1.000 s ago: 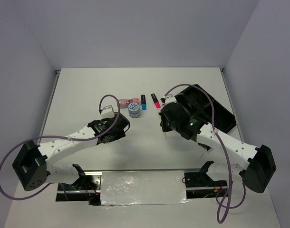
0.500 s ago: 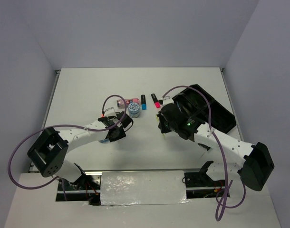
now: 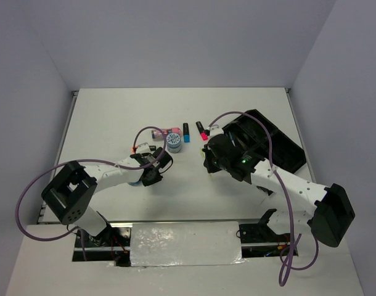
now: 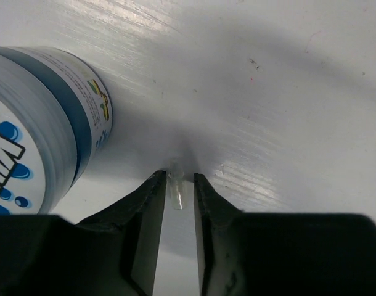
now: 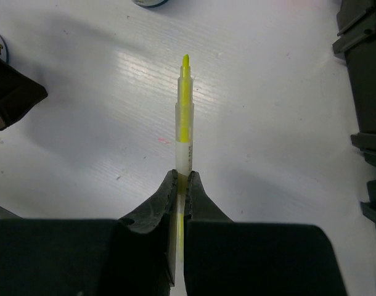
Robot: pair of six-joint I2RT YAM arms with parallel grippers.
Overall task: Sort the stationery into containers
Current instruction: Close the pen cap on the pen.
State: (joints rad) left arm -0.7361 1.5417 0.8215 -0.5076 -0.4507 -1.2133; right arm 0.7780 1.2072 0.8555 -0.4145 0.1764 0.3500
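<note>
Pen [image 5: 184,111] along right claw [image 5: 181,175], tip outward

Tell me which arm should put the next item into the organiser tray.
Right. The right gripper is shut on a yellow pen beside the black tray; the left gripper is open and farther away.

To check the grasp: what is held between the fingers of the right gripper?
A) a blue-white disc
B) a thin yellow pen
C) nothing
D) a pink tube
B: the right wrist view shows the right gripper shut on a thin yellow pen.
</note>
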